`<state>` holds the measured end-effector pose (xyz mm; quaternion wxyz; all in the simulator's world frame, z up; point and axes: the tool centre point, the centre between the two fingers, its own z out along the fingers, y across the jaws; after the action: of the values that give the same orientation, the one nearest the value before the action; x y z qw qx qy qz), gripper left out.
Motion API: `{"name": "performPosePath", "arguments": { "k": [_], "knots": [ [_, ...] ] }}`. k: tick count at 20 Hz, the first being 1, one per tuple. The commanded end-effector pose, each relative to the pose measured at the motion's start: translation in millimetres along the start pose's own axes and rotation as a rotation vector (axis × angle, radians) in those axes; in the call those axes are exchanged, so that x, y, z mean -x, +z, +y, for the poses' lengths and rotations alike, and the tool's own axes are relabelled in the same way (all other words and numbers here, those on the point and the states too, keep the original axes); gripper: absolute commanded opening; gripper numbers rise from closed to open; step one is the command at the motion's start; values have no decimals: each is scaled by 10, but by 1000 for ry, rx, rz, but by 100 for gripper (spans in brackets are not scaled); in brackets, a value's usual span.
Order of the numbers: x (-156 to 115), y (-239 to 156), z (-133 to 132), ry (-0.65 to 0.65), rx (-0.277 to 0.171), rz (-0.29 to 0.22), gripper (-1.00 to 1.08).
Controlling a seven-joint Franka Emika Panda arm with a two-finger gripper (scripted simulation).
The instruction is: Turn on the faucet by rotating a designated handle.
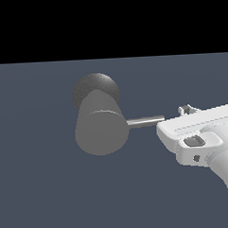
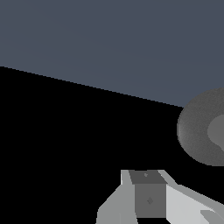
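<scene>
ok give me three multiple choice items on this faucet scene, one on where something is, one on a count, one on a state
1. In the exterior view, on which side of the faucet does the handle stick out?
A. the view's left
B. the view's right
C. straight up

2. How many thin rods protrude from the faucet's cylinder?
A. one
B. two
C. three

3. How does the gripper stand to the handle?
A. it is at the rod's free tip, with no closed grasp shown
B. it is far off, on the other side of the faucet
C. it is clamped on the faucet's round base

Answers: 1 B, the rod runs from the cylinder toward the view's right. 2 A, only one shiny rod shows. 3 A, the white gripper's front edge meets the rod's end, and whether the two touch cannot be told.
</scene>
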<state>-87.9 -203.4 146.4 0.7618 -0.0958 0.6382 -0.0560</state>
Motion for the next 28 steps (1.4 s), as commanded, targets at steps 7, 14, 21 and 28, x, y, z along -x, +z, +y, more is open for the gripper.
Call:
{"name": "performPosePath", "arguments": {
  "k": [7,14,21,28],
  "knots": [
    [-407,-107,656,155,63,113,-100],
    [-486,-152,918,210,92,154,-100],
    [-474,-152,948,215,96,158,-100],
    [-267,-115,882,215,96,158,-100]
  ]
}}
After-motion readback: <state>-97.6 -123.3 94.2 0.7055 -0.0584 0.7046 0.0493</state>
